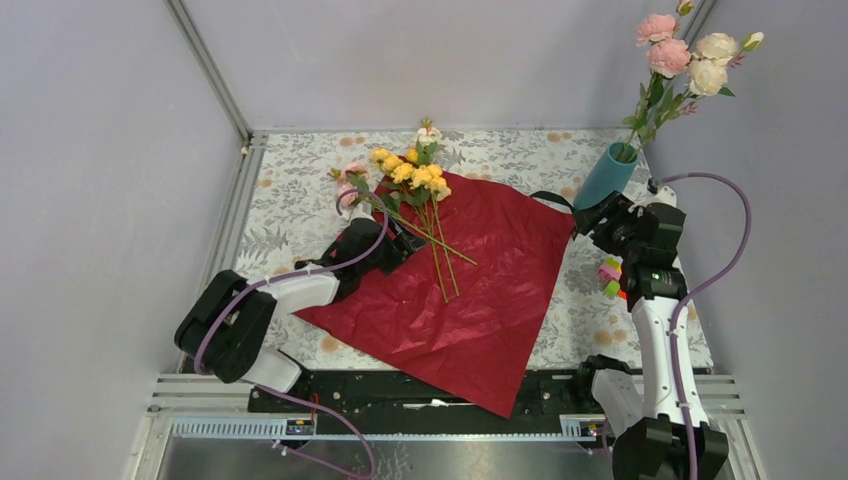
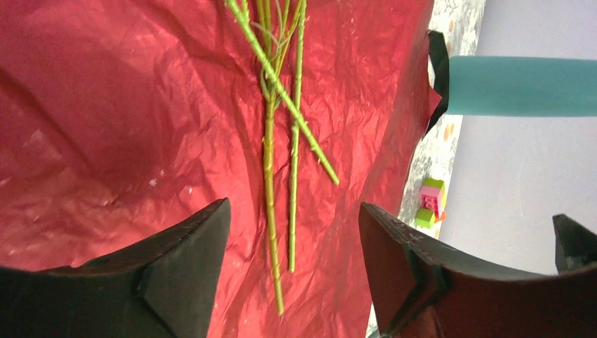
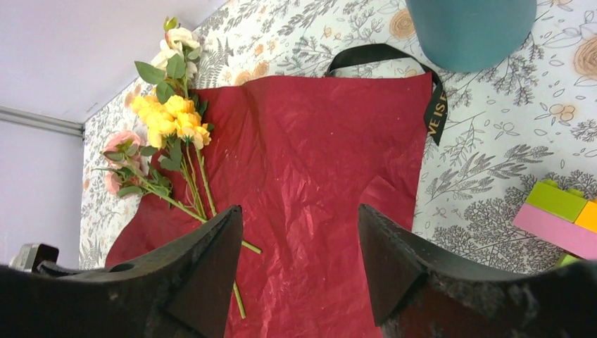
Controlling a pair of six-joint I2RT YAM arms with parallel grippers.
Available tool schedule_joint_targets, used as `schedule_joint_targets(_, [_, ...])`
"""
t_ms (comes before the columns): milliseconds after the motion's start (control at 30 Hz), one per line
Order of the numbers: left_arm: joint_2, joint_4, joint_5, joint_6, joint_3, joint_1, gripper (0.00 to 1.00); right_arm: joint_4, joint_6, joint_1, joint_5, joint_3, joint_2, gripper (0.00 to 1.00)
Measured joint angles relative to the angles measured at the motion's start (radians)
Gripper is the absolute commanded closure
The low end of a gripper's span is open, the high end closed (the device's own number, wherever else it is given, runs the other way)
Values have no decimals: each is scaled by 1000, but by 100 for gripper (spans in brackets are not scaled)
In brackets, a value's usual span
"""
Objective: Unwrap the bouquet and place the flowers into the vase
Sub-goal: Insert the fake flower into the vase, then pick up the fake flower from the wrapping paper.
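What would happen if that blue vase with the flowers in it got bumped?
It would probably tip fairly easily: the vase is tall and narrow, and the pink and cream flowers tower far above its rim, leaning to one side. Its wall looks smooth, so it might also slide on the tablecloth, or roll if it fell.

Wrapping paper [image 1: 460, 290]: dark red, crinkled, spread open flat at table centre. Black ribbon [image 1: 550, 197]: at the paper's far right corner. Loose flowers [image 1: 415, 175]: yellow, pink and cream, lying across the paper's far left edge, stems pointing near. Vase [image 1: 607, 175]: teal, standing far right, holding pink and cream blooms [image 1: 690, 55].
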Motion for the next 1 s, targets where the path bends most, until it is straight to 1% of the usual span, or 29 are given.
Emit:
schedule_joint_targets(300, [149, 108, -119, -39, 95, -14, 40, -32, 0, 13, -23, 0, -6, 35])
schedule_joint_targets(367, [183, 117, -132, -43, 111, -14, 48, -38, 0, 16, -24, 0, -6, 35])
schedule_joint_targets(433, [220, 125, -133, -52, 124, -14, 51, -44, 0, 18, -25, 0, -7, 35])
schedule_joint_targets(567, [269, 128, -133, -56, 134, -14, 52, -55, 0, 21, -30, 0, -11, 36])
schedule_joint_targets(767, [298, 128, -134, -59, 149, -14, 53, -69, 1, 24, -47, 1, -25, 37])
schedule_joint_targets(1000, [358, 142, -133, -63, 193, -13, 59, -77, 1, 29, -51, 2, -41, 37])
